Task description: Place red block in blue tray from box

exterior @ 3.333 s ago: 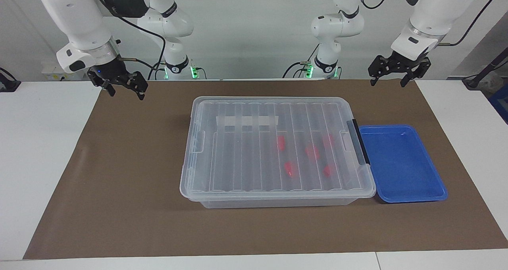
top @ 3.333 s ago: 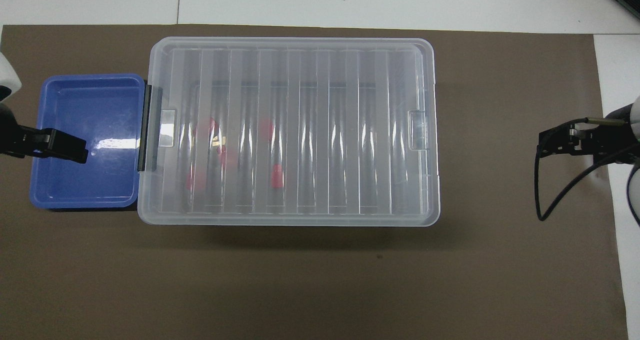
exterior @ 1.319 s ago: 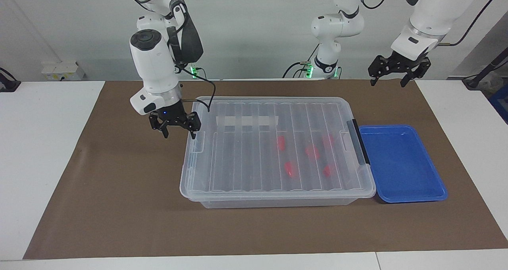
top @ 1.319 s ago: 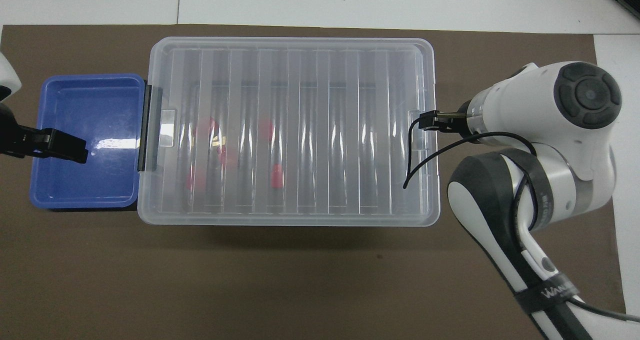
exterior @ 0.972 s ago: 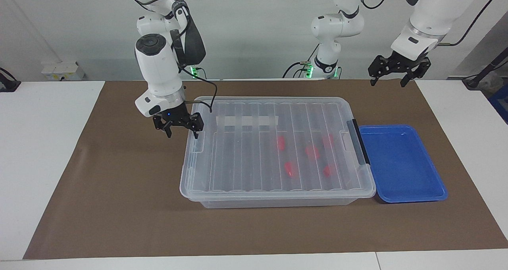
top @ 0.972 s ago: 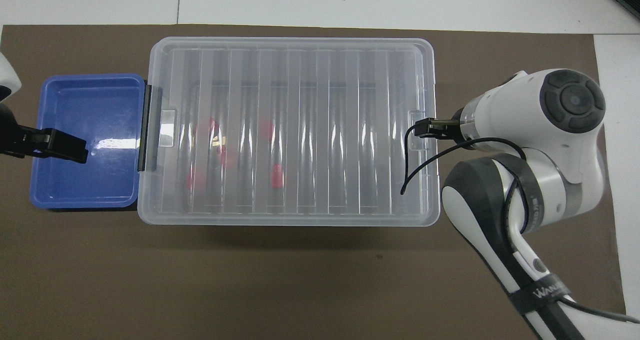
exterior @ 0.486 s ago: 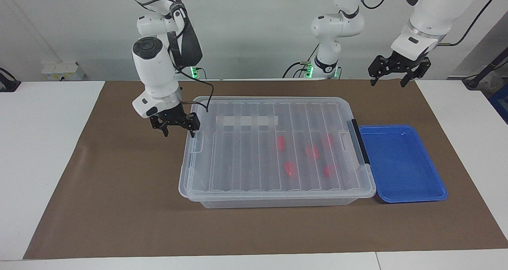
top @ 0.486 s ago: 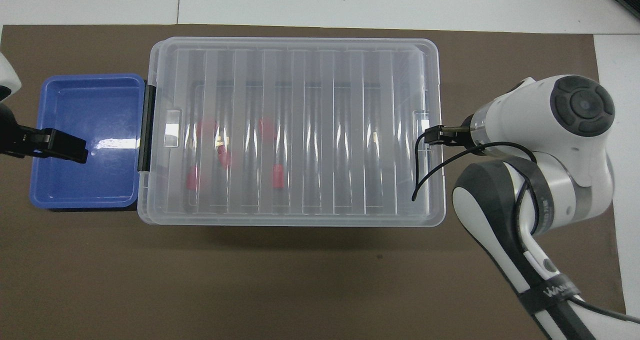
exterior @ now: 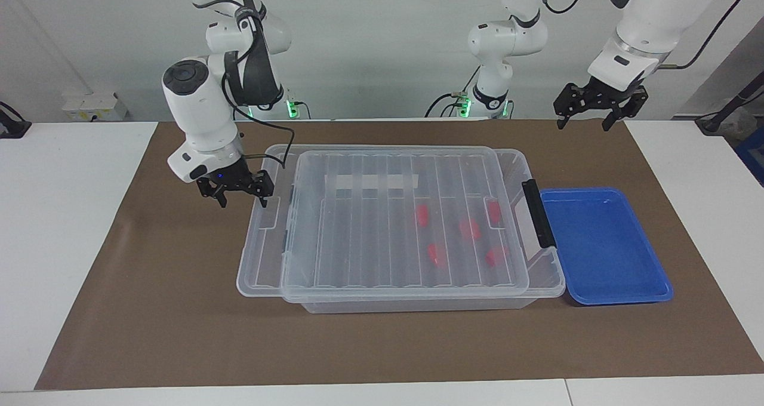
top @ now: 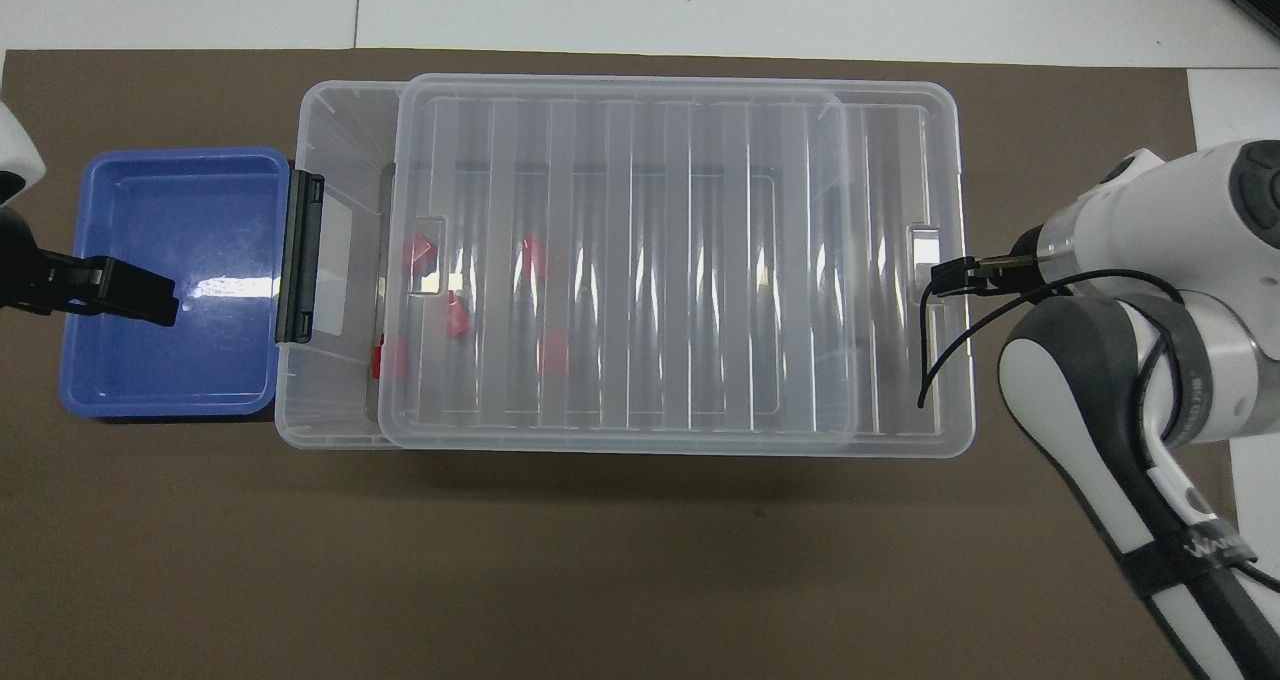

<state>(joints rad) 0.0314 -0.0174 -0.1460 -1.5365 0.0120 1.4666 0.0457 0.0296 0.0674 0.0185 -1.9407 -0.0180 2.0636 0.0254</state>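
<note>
The right gripper (exterior: 240,191), fingers spread and hooked at the lid (exterior: 334,215), had dragged it off toward itself, uncovering the box (exterior: 540,248) at the blue tray (exterior: 603,248) end. Red blocks (exterior: 470,229) stayed inside. The left gripper (exterior: 598,108) waited, open, above the mat.

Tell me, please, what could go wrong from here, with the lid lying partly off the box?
1. The lid overhangs the box at the right arm's end, beside the open right gripper. It may tip off onto the mat.
2. The lid covers most of the red blocks. The waiting left gripper could strike the lid's edge when it reaches in.
</note>
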